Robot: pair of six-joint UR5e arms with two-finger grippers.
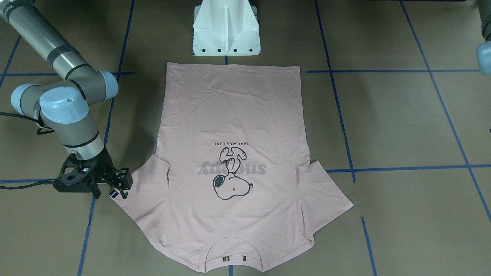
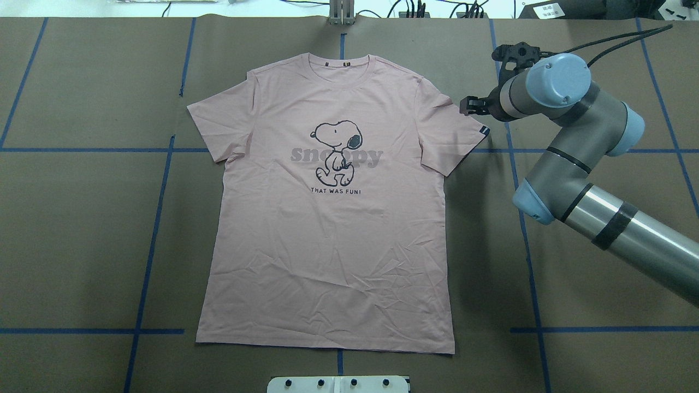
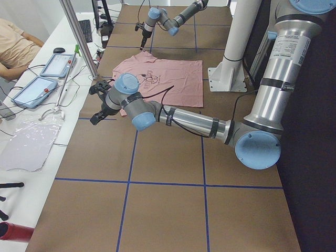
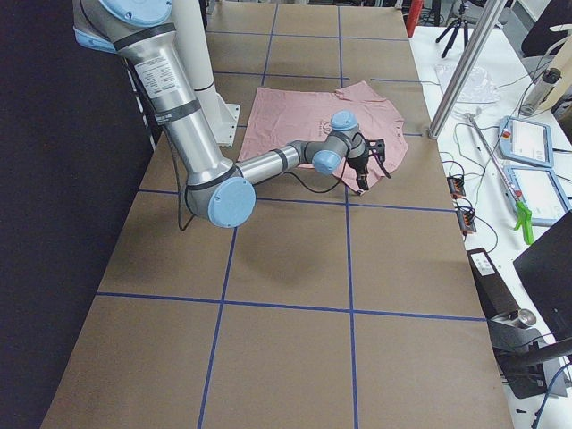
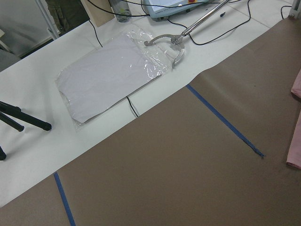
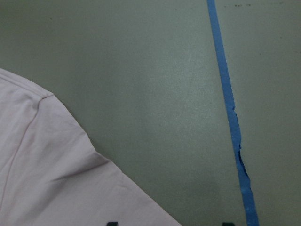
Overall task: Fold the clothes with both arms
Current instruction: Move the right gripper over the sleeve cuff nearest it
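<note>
The pale pink Snoopy T-shirt (image 2: 327,245) lies flat and face up on the brown table, collar away from the robot; it also shows in the front view (image 1: 230,115). My right gripper (image 1: 119,189) hovers low at the tip of the sleeve that bears the small black tag (image 2: 484,130). It is open: in the right wrist view its two tips stand apart at the bottom edge, with the sleeve (image 6: 47,179) below. My left gripper (image 3: 97,105) shows only in the exterior left view, off the shirt's other side, and it is open. The left wrist view catches only the shirt's edge (image 5: 295,155).
The white pedestal base (image 1: 226,34) stands at the shirt's hem. Blue tape lines (image 2: 524,229) cross the table. Beyond the table's far edge lie a plastic bag (image 5: 108,75), tablets (image 3: 58,65) and a metal post (image 3: 79,37); an operator (image 3: 16,47) sits there.
</note>
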